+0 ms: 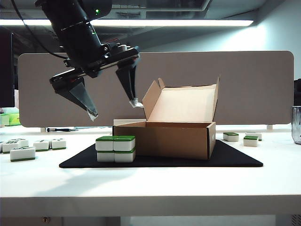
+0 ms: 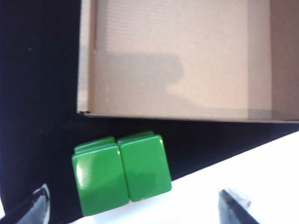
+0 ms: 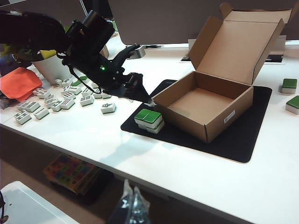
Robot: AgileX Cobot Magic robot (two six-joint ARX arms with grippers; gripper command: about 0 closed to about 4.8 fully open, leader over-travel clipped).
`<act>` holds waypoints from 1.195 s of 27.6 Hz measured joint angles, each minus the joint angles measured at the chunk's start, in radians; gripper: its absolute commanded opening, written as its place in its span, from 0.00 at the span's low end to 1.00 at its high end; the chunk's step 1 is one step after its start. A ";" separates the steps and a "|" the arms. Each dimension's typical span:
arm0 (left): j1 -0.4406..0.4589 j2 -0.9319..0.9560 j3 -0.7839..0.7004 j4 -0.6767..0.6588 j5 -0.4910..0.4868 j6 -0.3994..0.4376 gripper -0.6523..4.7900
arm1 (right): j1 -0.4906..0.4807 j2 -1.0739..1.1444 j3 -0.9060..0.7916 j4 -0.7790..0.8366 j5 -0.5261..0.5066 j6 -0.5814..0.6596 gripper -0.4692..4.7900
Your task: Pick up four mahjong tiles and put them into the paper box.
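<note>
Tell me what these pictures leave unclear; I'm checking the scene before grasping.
- White-and-green mahjong tile stack: its lower tiles are covered in the left wrist view.
- Brown cardboard paper box: its floor is hidden behind the front wall in the exterior view.
- Open left gripper: cut off in its wrist view.
- Right gripper: blurred, cropped.

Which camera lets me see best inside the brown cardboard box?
The right wrist view: it looks down into the open brown cardboard box, showing much of its bare floor, walls and raised lid. The left wrist view shows only part of the floor, close up. The exterior view shows the outside wall and lid, not the floor.
</note>
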 measured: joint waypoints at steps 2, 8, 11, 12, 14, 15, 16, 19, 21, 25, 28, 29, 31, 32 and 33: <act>-0.006 0.002 0.000 0.000 0.000 -0.005 1.00 | 0.000 0.000 0.000 0.000 0.000 0.000 0.09; -0.023 0.021 0.000 0.000 -0.042 -0.008 1.00 | 0.000 0.000 0.000 0.000 0.000 0.000 0.09; -0.024 0.052 0.001 0.000 -0.058 -0.008 1.00 | 0.000 0.000 0.000 0.000 -0.001 0.000 0.09; -0.023 0.061 0.000 0.000 -0.060 -0.008 1.00 | 0.000 0.000 0.000 0.000 -0.001 0.000 0.09; -0.023 0.078 0.000 0.000 -0.064 -0.008 1.00 | 0.000 0.000 0.000 0.000 -0.001 0.000 0.09; -0.024 0.086 0.000 0.000 -0.066 -0.009 1.00 | 0.000 0.000 0.000 0.000 -0.001 0.000 0.09; -0.024 0.091 0.000 -0.001 -0.066 -0.009 1.00 | 0.000 0.000 0.000 0.000 -0.001 0.000 0.09; -0.024 0.109 0.001 0.000 -0.067 -0.010 1.00 | 0.000 0.000 0.000 0.000 -0.001 0.000 0.09; -0.023 0.125 0.001 0.000 -0.067 -0.010 1.00 | 0.000 0.000 0.000 0.000 -0.001 0.000 0.09; -0.024 0.156 0.000 0.000 -0.069 -0.011 1.00 | 0.000 0.000 0.000 0.000 -0.001 0.000 0.09; -0.024 0.166 0.000 0.019 -0.075 -0.011 1.00 | 0.000 0.000 0.000 0.000 -0.001 0.000 0.09; -0.024 0.172 0.001 0.035 -0.077 -0.011 1.00 | 0.000 0.000 0.000 0.000 -0.001 0.000 0.09; -0.025 0.178 0.001 0.043 -0.084 -0.011 1.00 | 0.000 0.000 0.000 0.000 -0.001 0.000 0.09; -0.029 0.181 0.001 0.048 -0.086 -0.011 1.00 | 0.000 0.000 0.000 0.000 -0.001 0.000 0.09; -0.030 0.184 0.001 0.054 -0.087 -0.011 1.00 | 0.000 0.000 0.000 0.000 -0.001 0.000 0.09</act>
